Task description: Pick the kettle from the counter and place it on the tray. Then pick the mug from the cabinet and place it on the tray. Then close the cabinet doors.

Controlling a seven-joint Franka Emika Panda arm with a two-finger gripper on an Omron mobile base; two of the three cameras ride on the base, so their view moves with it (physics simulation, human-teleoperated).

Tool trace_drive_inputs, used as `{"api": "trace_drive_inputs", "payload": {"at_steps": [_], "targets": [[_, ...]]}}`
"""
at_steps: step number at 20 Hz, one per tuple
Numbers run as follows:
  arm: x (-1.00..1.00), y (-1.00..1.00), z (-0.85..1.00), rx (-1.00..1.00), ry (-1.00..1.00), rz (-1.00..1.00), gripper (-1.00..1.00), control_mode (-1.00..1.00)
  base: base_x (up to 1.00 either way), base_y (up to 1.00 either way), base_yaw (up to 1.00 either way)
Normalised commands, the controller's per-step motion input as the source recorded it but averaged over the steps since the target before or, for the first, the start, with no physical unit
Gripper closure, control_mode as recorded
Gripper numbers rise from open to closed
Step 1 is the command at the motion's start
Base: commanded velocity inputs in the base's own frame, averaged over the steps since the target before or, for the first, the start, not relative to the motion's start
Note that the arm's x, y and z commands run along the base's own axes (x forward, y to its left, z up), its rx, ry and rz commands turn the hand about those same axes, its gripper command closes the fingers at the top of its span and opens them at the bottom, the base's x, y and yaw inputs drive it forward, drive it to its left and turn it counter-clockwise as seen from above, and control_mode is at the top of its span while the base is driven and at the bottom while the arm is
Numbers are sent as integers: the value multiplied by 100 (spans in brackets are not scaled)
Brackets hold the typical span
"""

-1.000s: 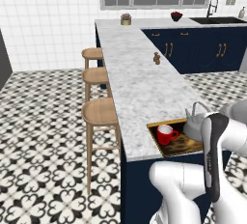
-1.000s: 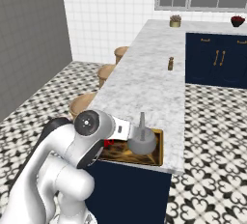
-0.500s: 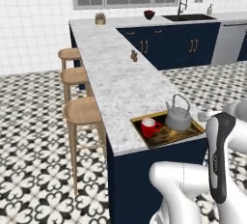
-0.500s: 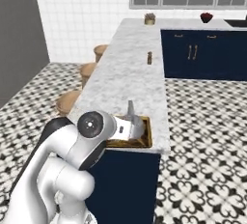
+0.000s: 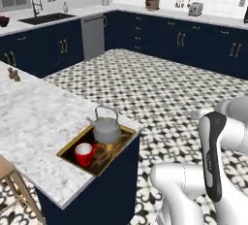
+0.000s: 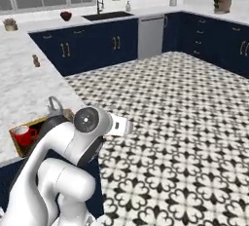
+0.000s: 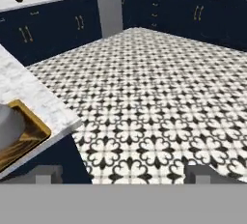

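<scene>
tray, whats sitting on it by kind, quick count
kettle: 1
mug: 1
total on the tray: 2

Even, diffuse rendered illumination, bright throughout, with no distinct light source and no glare on the white-grey marbled stone countertop (image 5: pixel 34 117). Shadows are faint: only soft shading beneath the squat grey metal kettle (image 5: pixel 106 129) on the golden-rimmed rectangular tray (image 5: pixel 72 144). All views are soft and low in resolution, the patterned black-and-white tile floor (image 7: pixel 159 97) blurring with distance.
</scene>
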Motion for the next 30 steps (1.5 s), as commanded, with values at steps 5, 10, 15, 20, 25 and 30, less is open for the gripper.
{"api": "trace_drive_inputs", "payload": {"at_steps": [5,10,15,20,25,30], "targets": [[0,0,0,0,0,0,-100,100,0,6,-100],[0,0,0,0,0,0,-100,100,0,6,-100],[0,0,0,0,0,0,-100,100,0,5,-100],[0,0,0,0,0,0,-100,100,0,5,-100],[0,0,0,0,0,0,-100,100,0,6,-100],[0,0,0,0,0,0,-100,100,1,14,-100]]}}
